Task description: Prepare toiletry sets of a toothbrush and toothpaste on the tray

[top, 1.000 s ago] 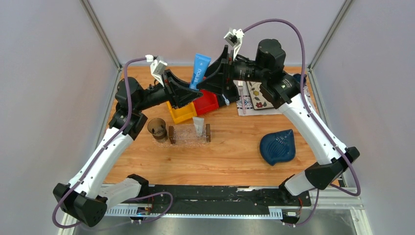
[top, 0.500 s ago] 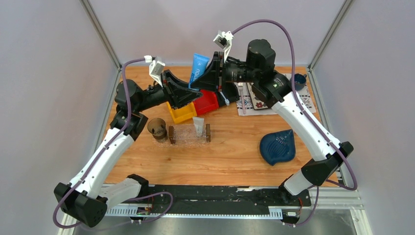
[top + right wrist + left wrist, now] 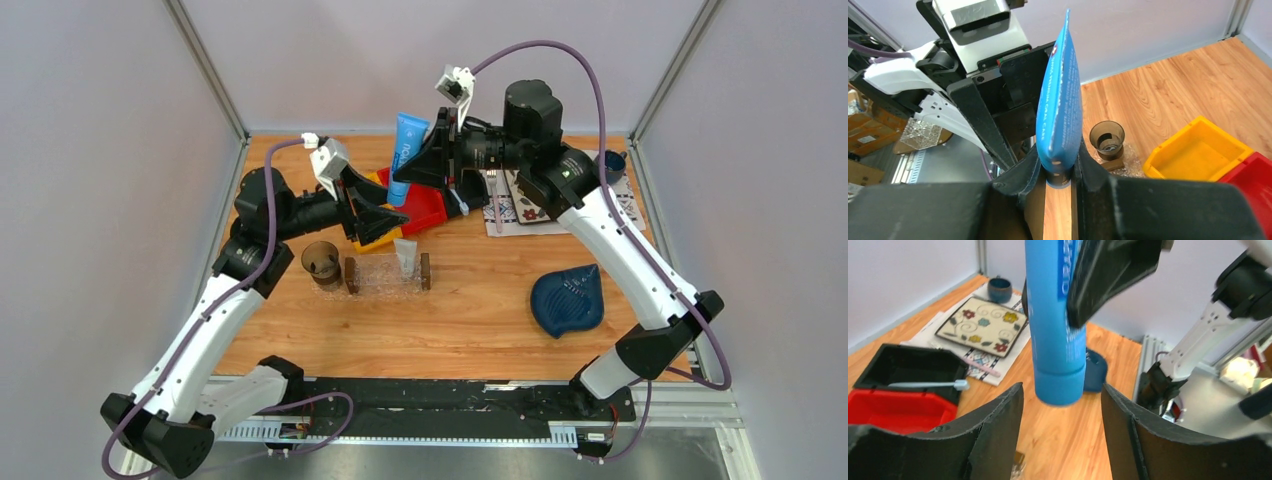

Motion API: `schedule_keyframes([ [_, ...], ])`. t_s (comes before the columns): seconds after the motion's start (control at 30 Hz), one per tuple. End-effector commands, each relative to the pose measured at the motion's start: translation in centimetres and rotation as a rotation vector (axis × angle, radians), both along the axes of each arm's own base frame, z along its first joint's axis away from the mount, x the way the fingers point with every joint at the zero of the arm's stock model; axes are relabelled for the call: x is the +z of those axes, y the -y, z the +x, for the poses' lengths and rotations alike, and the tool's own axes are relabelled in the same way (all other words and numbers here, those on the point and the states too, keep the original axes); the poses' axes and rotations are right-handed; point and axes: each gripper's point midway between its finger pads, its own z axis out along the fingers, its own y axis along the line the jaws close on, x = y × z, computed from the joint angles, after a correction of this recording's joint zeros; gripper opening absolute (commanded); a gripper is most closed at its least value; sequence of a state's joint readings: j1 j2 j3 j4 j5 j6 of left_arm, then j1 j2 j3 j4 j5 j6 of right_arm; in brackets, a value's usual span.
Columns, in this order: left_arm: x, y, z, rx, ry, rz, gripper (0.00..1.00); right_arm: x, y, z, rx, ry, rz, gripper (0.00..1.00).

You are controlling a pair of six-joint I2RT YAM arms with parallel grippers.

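Observation:
A bright blue toothpaste tube [image 3: 405,152] hangs upright above the bins, cap down. My right gripper [image 3: 432,160] is shut on it near the cap [image 3: 1060,167]. My left gripper [image 3: 378,212] stands open just below and left of the tube; in the left wrist view the cap [image 3: 1058,387] floats free between the spread fingers. A white-grey toothpaste tube [image 3: 405,258] lies in the clear tray [image 3: 375,280] toward its right end. The pale blue toothbrush [image 3: 928,385] lies in a black bin beside the red one.
Yellow bin [image 3: 372,234] and red bin [image 3: 428,210] sit behind the tray, a brown cup [image 3: 321,263] at its left. A floral plate [image 3: 525,195] and a pink-handled fork [image 3: 495,205] lie back right on a cloth, and a dark blue leaf dish [image 3: 568,300] sits at right.
My right gripper closed on the blue tube. My left gripper then opened, let go of it and drew back down.

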State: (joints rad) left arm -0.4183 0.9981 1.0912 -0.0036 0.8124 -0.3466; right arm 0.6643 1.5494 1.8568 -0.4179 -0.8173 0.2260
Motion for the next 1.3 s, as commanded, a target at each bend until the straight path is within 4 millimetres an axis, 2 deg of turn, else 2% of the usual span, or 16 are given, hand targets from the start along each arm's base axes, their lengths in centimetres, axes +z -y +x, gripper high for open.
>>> schedule_keyframes([
  [0.0,-2.5,-1.7,-0.4,0.051,0.089,0.163,0.67,3.3,1.5,-0.5,-0.046,0.137,0.034,0.04],
  [0.1,-3.4,-2.9,-0.8,0.080,0.133,0.254,0.68,2.1,1.9,-0.4,-0.058,0.155,-0.010,0.03],
  [0.13,-2.8,-3.2,-1.0,0.087,0.161,0.270,0.68,1.8,2.0,-0.5,-0.058,0.160,-0.022,0.03],
  [0.2,-3.1,-4.0,-1.5,0.091,0.191,0.326,0.68,0.4,2.3,-0.6,-0.049,0.164,-0.063,0.02],
  [0.23,-2.2,-4.3,-1.7,0.096,0.237,0.339,0.68,-0.6,2.3,-0.6,-0.043,0.155,-0.085,0.02],
  [0.43,-0.3,-5.3,-2.7,0.099,0.318,0.391,0.70,-5.4,2.7,-1.7,0.022,0.151,-0.190,0.02],
  [0.57,0.7,-4.6,-3.1,0.047,0.323,0.362,0.70,-7.7,2.4,-2.9,0.056,0.191,-0.252,0.01],
  [0.7,1.4,-3.7,-2.8,0.017,0.323,0.328,0.72,-9.2,1.5,-4.3,0.091,0.235,-0.296,0.01],
  [0.93,0.6,-3.0,-2.4,-0.033,0.315,0.332,0.75,-10.9,0.6,-5.8,0.147,0.271,-0.354,0.00],
  [1.27,-0.6,-2.3,-5.1,-0.185,0.289,0.305,0.77,-12.8,-0.6,-6.1,0.181,0.285,-0.394,0.00],
])
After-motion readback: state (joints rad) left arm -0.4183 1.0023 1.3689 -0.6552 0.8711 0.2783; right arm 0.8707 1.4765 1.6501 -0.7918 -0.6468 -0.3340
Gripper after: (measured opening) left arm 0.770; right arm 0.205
